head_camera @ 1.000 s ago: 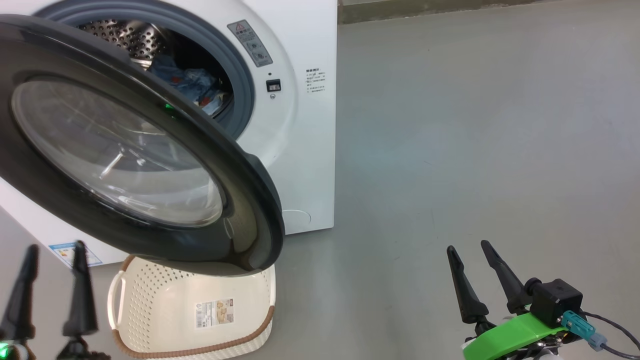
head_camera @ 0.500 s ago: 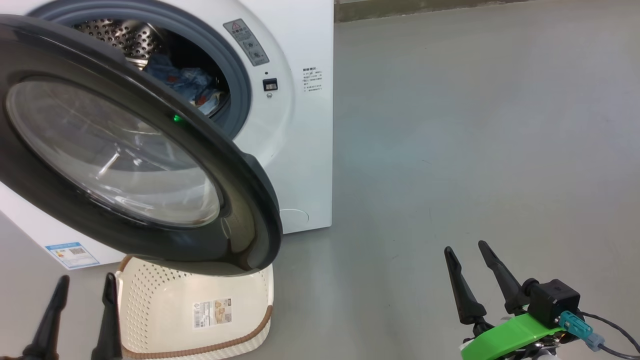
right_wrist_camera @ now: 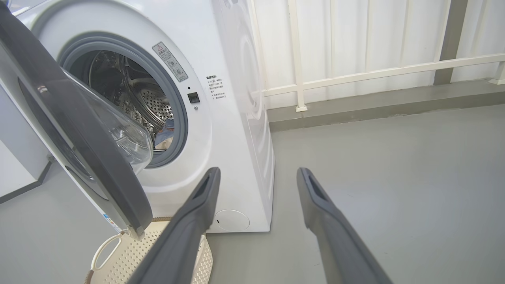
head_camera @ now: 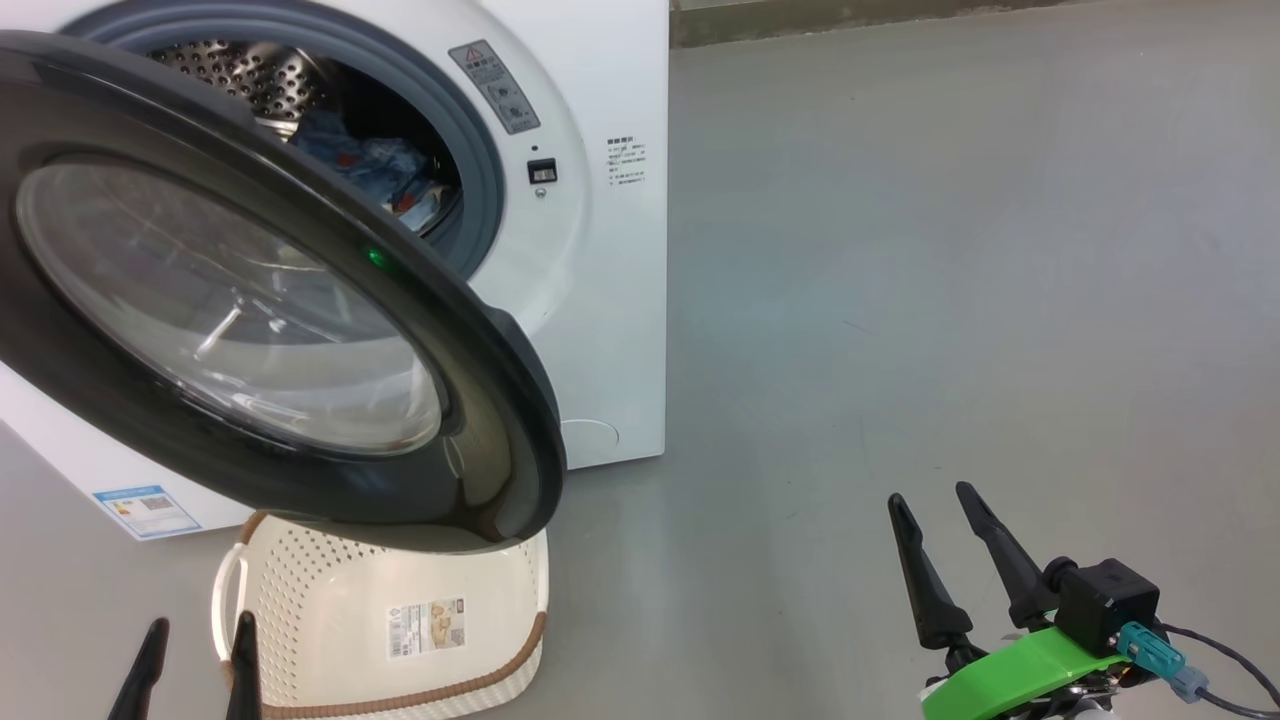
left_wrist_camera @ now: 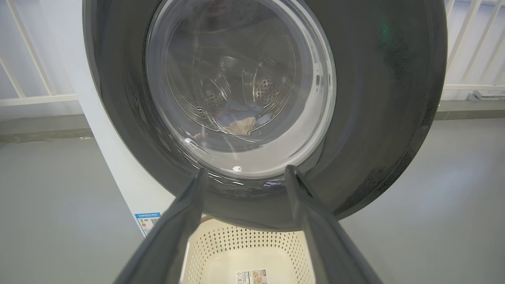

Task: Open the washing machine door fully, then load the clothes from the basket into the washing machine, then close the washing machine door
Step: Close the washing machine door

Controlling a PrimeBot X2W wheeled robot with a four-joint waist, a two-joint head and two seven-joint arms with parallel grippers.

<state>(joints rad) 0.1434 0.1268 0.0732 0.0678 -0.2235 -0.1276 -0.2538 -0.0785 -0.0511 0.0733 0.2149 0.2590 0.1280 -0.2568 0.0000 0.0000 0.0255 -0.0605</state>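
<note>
Both hands are open and hold nothing. The left hand [head_camera: 197, 668] sits low, just beside the left handle of the basket [head_camera: 300, 590], with its two fingers pointing up toward the door [head_camera: 250, 300]. From its wrist camera those fingers frame the bottom of the glass window and are apart from it. The right hand [head_camera: 930, 500] hovers well off to the right over bare floor [head_camera: 950, 250], fingers spread and tilted leftward, with nothing near them.

The clothes [head_camera: 385, 170] lie low inside the drum [head_camera: 240, 75] as a blue and cream heap. They are seen past the door's upper edge and, from the left wrist, through the glass. The basket stands on the floor just before the washer [head_camera: 600, 300], with only a sticker [head_camera: 428, 627] on its bottom, so loading looks finished.

The door stands part-way swung out, hinged on the left, its free edge hanging over the basket. Closing it is, I judge, the step in hand. The left hand seems placed squarely before the door's outer face so that a forward push would swing it shut, while the right hand waits clear of the door's sweep. The basket sits under the lower rim, and I cannot tell whether the door clears it.
</note>
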